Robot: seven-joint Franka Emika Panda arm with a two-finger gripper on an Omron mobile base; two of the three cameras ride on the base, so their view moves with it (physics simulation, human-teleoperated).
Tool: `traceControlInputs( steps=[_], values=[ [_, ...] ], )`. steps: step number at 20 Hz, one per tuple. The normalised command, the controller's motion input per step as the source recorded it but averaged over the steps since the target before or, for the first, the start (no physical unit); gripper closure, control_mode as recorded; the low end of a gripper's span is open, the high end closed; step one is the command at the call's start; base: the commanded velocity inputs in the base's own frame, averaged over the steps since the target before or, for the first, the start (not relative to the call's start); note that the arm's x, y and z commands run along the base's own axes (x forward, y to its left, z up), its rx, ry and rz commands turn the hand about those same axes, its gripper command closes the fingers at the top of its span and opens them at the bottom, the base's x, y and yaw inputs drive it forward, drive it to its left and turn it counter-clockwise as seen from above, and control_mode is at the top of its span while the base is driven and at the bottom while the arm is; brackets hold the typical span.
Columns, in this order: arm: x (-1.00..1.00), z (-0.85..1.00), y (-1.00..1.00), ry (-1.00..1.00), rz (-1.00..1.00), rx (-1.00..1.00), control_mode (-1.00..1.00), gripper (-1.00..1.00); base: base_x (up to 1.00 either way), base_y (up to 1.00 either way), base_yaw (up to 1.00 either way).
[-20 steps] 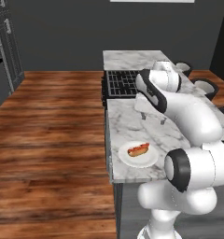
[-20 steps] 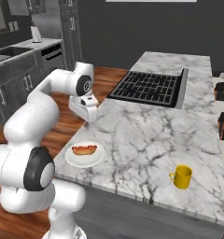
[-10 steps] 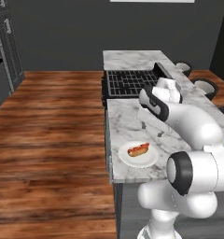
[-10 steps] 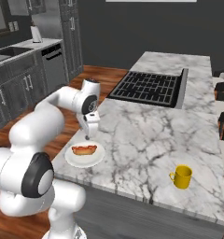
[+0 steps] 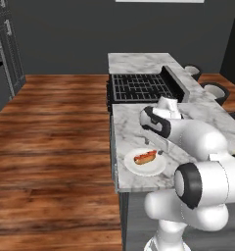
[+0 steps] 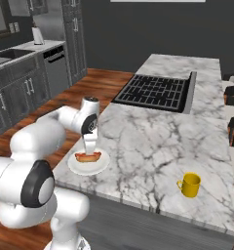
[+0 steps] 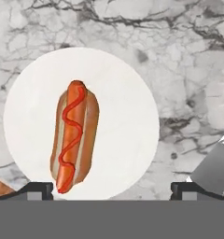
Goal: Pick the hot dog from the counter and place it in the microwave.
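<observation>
Hand view has the hot dog point(image 7: 75, 136) lying on a white plate point(image 7: 132, 140) on the marble table point(image 7: 188, 60), jaws spread wide and empty above it, yet off-centre, so descending now risks one finger landing on the bun.

The hot dog point(image 7: 75, 135) lies flat on a white plate point(image 7: 128, 121) on the marble counter point(image 6: 153, 141).

Even, soft, slightly blurry rendered light
</observation>
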Motion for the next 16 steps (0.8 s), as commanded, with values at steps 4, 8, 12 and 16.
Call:
traceControlInputs(
  steps=[4,8,12,16],
  values=[
    [0.21,-0.34,0.27,0.0,-0.12,-0.01,-1.0,-1.0,0.0,0.0,0.0],
    [0.22,-0.36,0.03,0.0,-0.1,0.0,-1.0,-1.0,0.0,0.0,0.0],
    [0.25,-0.43,0.14,0.0,-0.1,-0.02,-1.0,-1.0,0.0,0.0,0.0],
    [0.28,-0.31,0.11,0.0,-0.1,-0.01,-1.0,-1.0,0.0,0.0,0.0]
  ],
)
